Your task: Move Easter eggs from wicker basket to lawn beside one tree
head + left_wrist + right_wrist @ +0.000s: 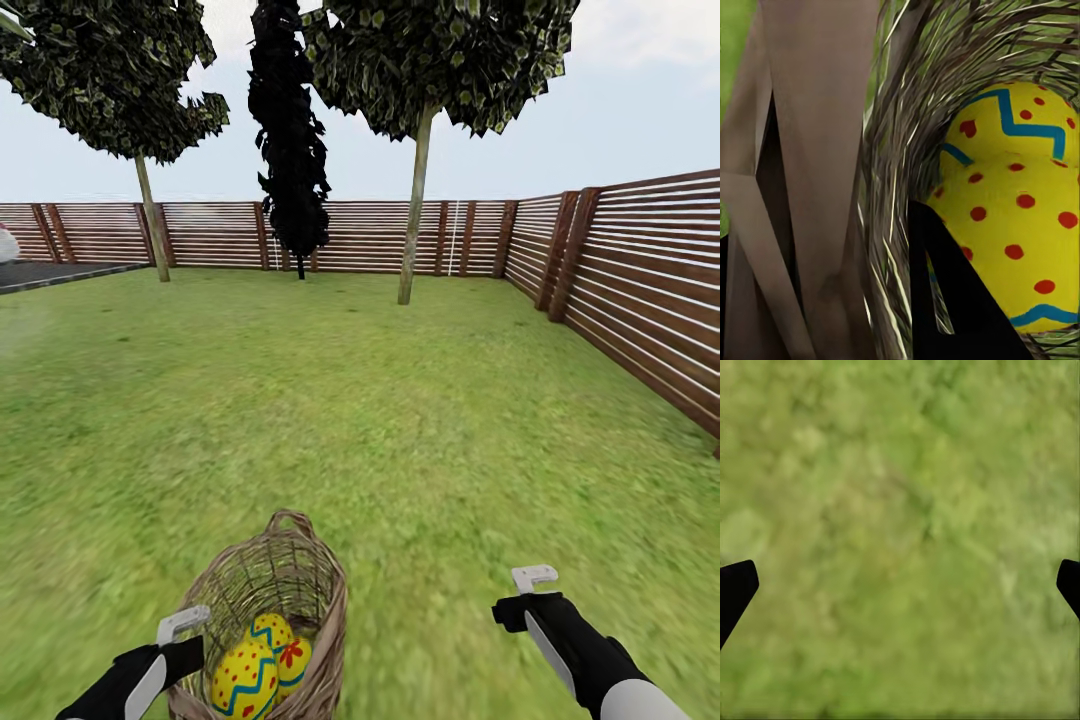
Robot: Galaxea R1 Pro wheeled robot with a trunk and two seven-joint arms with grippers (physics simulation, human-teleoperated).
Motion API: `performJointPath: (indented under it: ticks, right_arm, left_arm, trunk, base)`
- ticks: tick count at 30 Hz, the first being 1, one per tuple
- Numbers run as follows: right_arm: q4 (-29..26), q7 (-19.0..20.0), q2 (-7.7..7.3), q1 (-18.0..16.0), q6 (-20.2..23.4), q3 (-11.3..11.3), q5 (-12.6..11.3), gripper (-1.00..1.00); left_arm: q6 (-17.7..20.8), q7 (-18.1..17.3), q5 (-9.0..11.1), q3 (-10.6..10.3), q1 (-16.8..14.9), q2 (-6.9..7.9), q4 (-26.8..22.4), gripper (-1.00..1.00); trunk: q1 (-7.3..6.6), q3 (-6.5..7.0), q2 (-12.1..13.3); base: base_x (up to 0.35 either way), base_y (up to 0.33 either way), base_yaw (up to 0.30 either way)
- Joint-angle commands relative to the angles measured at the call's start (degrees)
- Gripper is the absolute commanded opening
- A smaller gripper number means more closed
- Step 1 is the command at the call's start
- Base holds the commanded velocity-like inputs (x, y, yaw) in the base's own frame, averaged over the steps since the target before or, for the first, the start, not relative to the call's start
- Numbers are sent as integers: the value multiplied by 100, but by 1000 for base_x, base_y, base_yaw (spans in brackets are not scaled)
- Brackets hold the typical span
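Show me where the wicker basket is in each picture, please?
Head view: the wicker basket sits at the bottom, left of middle, with eggs inside and the left end effector at its rim.
Left wrist view: its woven wall runs down the middle, beside a dotted egg.
Right wrist view: not in it.
Shared landmark: the lawn, also.

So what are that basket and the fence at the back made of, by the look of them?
The wicker basket looks woven from thin brown twigs: the left wrist view shows tangled, matte strands with gaps between them. The fence looks like wood: reddish-brown horizontal slats on darker posts, with a dull finish. Both are simulator renders, so that is only how they look.
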Motion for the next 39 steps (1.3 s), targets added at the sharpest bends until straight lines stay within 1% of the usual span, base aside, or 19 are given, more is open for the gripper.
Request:
performJointPath:
  ticks: [1, 2, 3, 5, 12, 14, 16, 18, 25, 29, 39]
  right_arm:
    - [-10, -58, 12, -3, 28, 118, 40, 100]
    - [-10, -62, 34, -3, 30, 179, 167, 100]
    - [-7, -63, 50, -3, 31, 205, 243, 100]
    - [-1, -64, 84, -3, 32, 227, 289, 100]
    - [15, -64, 102, -3, 39, 232, 304, 100]
    - [159, -64, 104, -3, 27, 225, 305, 100]
    - [210, -64, 151, -3, 23, 224, 312, 100]
    - [218, -64, 163, -3, 23, 219, 308, 100]
    - [212, -33, 125, -3, 41, 190, 295, 100]
    - [210, -33, 152, -3, 32, 219, 303, 100]
    - [213, -38, 164, -3, 31, 232, 309, 100]
  left_arm:
    - [37, 5, 71, 26, -1, -6, -15, -100]
    - [37, 7, 71, 26, -1, -2, -15, -100]
    - [37, 8, 71, 26, -1, 0, -15, -100]
    - [37, 7, 71, 28, -1, 3, -16, -100]
    - [29, 8, 72, 43, -1, 43, -49, -100]
    - [25, 8, 77, 43, -1, 45, -50, -100]
    - [22, 9, 79, 42, -1, 42, -50, -100]
    - [22, 9, 79, 43, -1, 46, -50, -100]
    - [20, 9, 79, 35, -1, 29, -33, -100]
    - [20, 9, 79, 35, -1, 29, -32, -100]
    - [11, 9, 79, 35, -1, 32, -22, -100]
  trunk:
    - [-24, 14, 39]
    - [-46, 35, 79]
    - [-68, 55, 119]
    - [-111, 94, 199]
    - [-265, 220, 480]
    - [-309, 256, 560]
    - [-353, 292, 640]
    - [-397, 328, 721]
    - [-551, 454, 1001]
    - [-639, 525, 1162]
    - [-858, 705, 1563]
  base:
    - [0, 0, 40]
    - [0, 0, 170]
    - [0, 0, 236]
    - [0, 0, 276]
    - [0, 0, 292]
    - [0, 0, 294]
    - [0, 0, 296]
    - [0, 0, 296]
    - [0, 0, 296]
    - [0, 0, 296]
    - [0, 0, 296]
